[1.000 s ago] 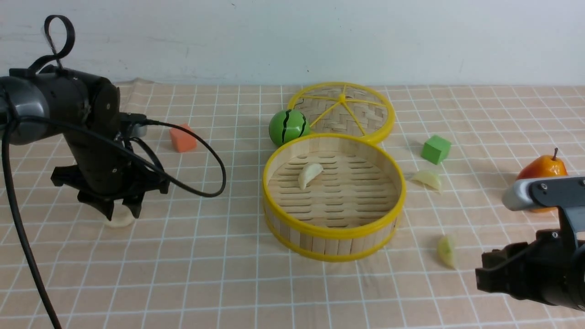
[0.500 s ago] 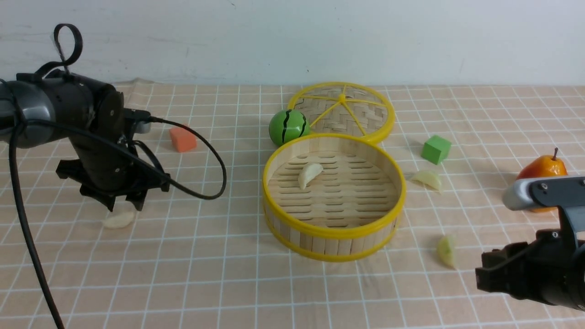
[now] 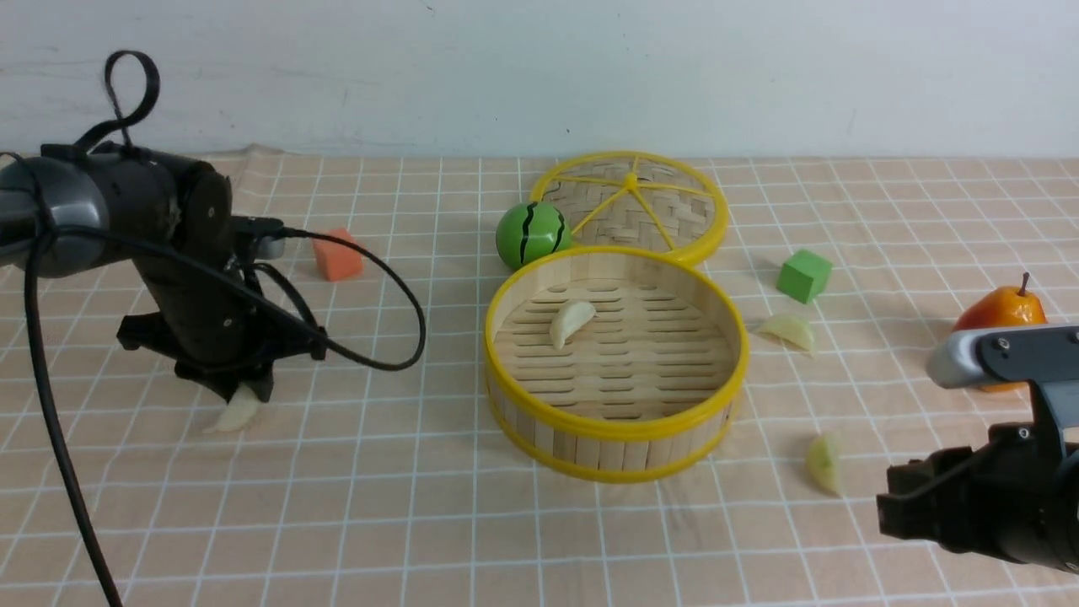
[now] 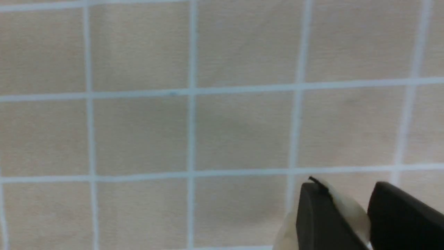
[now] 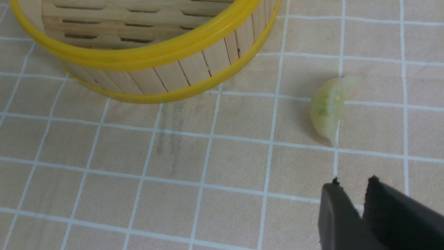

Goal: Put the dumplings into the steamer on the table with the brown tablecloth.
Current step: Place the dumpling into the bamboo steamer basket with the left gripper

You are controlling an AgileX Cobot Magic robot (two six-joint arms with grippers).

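Observation:
My left gripper is shut on a cream-white dumpling at the left of the brown tablecloth. The left wrist view shows that dumpling pinched between the two black fingers, tilted, its lower end near the cloth. The steamer stands mid-table with one cream dumpling on its slatted floor. A pale yellow dumpling lies to the steamer's right, and a yellow-green one lies nearer the front. My right gripper hovers just short of that yellow-green dumpling, its jaws narrowly open and empty.
A flat woven lid lies behind the steamer, with a green striped ball beside it. An orange cube sits behind my left arm. A green cube and an orange pear are on the right. A black cable loops off the left arm.
My left gripper rose off the cream dumpling, then came down slightly to the right and closed on it, tipping it up. The right arm has not moved.

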